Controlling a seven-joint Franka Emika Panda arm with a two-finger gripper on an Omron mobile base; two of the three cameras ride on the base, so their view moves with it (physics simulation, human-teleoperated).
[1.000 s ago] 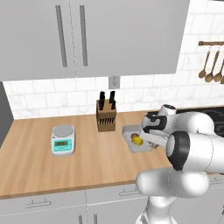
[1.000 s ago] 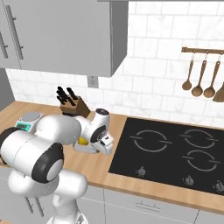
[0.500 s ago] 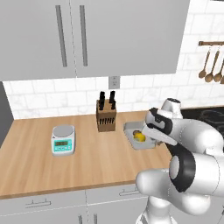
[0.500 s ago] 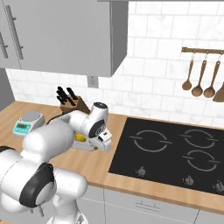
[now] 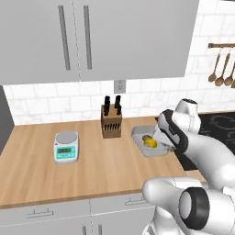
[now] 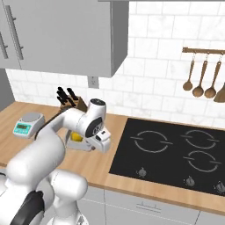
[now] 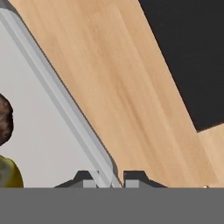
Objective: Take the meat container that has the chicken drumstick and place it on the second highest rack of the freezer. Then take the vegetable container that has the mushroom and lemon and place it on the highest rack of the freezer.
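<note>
**Arm swung nearer the camera, fingers pinched on the tray's rim**

Compared with a second ago, the white arm has swung: its big rounded elbow joint, which sat low and in front of the tray in the left base view, now stands further right and nearer the camera, while the hand sits at the tray's right edge. The vegetable container [image 5: 149,142] itself has been lifted off the wooden counter [image 5: 92,170] just right of the knife block [image 5: 111,122] and just left of the black cooktop [image 6: 176,154].

It is a shallow pale-grey rectangular tray with a smooth matte floor and a thin raised rim. Inside it the lemon [image 5: 150,143] shows as a small glossy yellow lump, and the mushroom [image 7: 4,120], a rough mottled brown ball, lies touching it or just beside it. In the hand view the tray's rim [image 7: 65,109] runs as a straight, stepped grey ridge diagonally across the picture and down between the two dark fingertips. The gripper [image 7: 110,178] is clamped on that rim, one tip on each side of it.

Beyond the tray, the counter has a warm, streaked wood grain. The knife block is a slanted brown wooden wedge with black handles. Further left sits a kitchen scale [image 5: 66,146], pale teal with a round grey plate. Wooden spoons [image 6: 204,77] hang against the white glossy tiles.
</note>
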